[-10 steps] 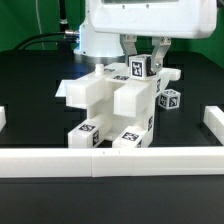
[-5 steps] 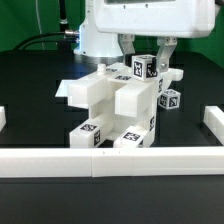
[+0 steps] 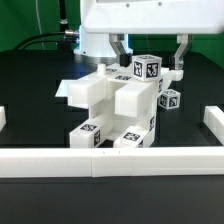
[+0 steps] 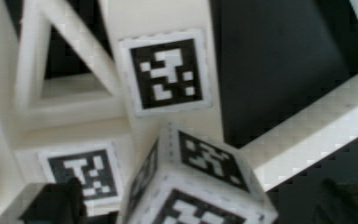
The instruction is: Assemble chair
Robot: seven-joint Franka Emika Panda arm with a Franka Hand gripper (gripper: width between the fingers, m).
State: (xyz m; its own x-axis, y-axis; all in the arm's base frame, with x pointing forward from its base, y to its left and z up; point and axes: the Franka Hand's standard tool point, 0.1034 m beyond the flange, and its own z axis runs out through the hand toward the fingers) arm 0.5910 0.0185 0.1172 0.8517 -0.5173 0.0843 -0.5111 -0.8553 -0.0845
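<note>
The partly joined chair (image 3: 112, 104) stands at the table's middle, a blocky white stack with black-and-white tags. A tagged leg block (image 3: 148, 69) stands upright on its upper part at the exterior view's right. My gripper (image 3: 150, 58) is open, its fingers (image 3: 121, 50) spread wide on either side of that block and apart from it. In the wrist view the block's tagged top (image 4: 202, 185) sits between the dark fingers (image 4: 51, 205) with a gap on each side, with the gripper (image 4: 197, 208) over it and a tagged panel (image 4: 165, 70) beyond. Another tagged part (image 3: 170, 98) sits beside the chair.
White border rails run along the front (image 3: 110, 160), the exterior view's left (image 3: 3, 118) and right (image 3: 213, 120). The robot's white body (image 3: 140, 15) hangs above. The black table (image 3: 40, 90) shows to the left of the chair.
My fingers have spread apart and let go of the tagged leg block. The block stays upright on the chair.
</note>
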